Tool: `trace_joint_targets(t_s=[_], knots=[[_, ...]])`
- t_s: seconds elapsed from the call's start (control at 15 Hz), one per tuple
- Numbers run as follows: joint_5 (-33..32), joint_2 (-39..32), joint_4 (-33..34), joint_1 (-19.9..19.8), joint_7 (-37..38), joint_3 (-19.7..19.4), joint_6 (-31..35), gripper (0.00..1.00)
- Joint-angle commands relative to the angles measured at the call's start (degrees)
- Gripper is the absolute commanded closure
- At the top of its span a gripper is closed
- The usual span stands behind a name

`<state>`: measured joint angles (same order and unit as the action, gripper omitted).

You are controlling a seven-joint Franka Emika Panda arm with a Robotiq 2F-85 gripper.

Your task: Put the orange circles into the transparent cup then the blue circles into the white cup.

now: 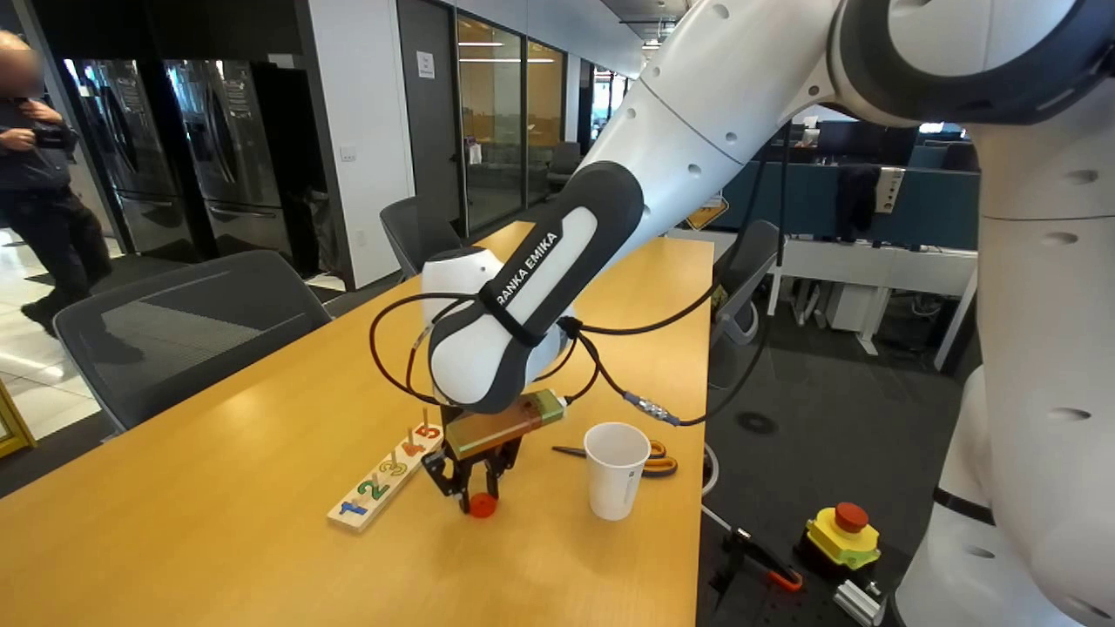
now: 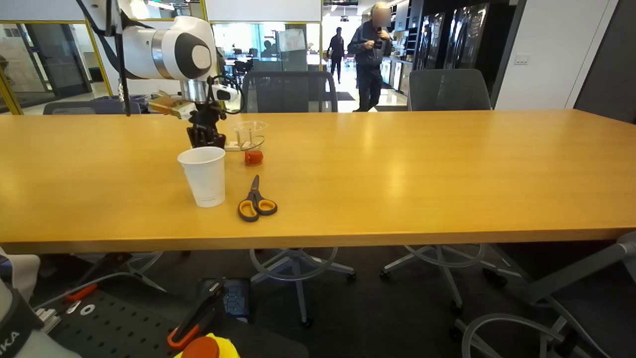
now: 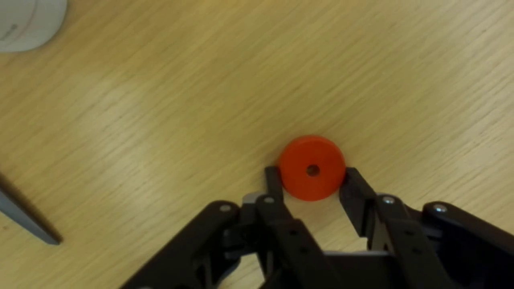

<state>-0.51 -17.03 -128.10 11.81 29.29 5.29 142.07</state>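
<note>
Everything that showed of your task was on one wide surface (image 2: 422, 174), with the robot arm (image 1: 627, 192) bent down over it. The number board (image 1: 383, 477) lay near the claw (image 3: 312, 176) and seemed to be no part of your job. The claw itself was clenched on a small catch.

Your white cup (image 1: 614, 479) stood upright, well apart from the claw. You could see the upper part of its inside but not its bottom, so you could not tell what, if anything, lay there. The scissors (image 2: 255, 196) lay near that cup.

The clear cup (image 2: 243, 135) stood beyond the scissors in an exterior view, with orange circles (image 2: 253, 157) low down in it: at least one, too blurred to count. By that, you were probably partway through the orange half.

Smallest was the orange circle (image 3: 312, 158) pinched between the claw's two fingers, outside both cups; whether it was off the surface, you could not be sure. You likely had this one left to drop into the clear cup, perhaps with more to follow. No blue circle could be made out in any view, so nothing showed the blue half begun.
</note>
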Motion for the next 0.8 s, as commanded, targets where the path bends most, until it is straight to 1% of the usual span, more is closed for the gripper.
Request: trace_joint_targets(t_s=[0.0,0.27,0.53,0.73], knots=[[1.71,2.62,1.19,0.10,-5.04,1.21,-2.91,0.81],[1.96,4.57,5.15,-0.09,-8.97,2.47,-6.34,0.81],[0.84,5.09,10.55,-0.64,-9.75,1.82,-9.57,0.81],[-4.90,4.20,13.25,-0.29,-6.61,-0.30,-9.58,0.81]])
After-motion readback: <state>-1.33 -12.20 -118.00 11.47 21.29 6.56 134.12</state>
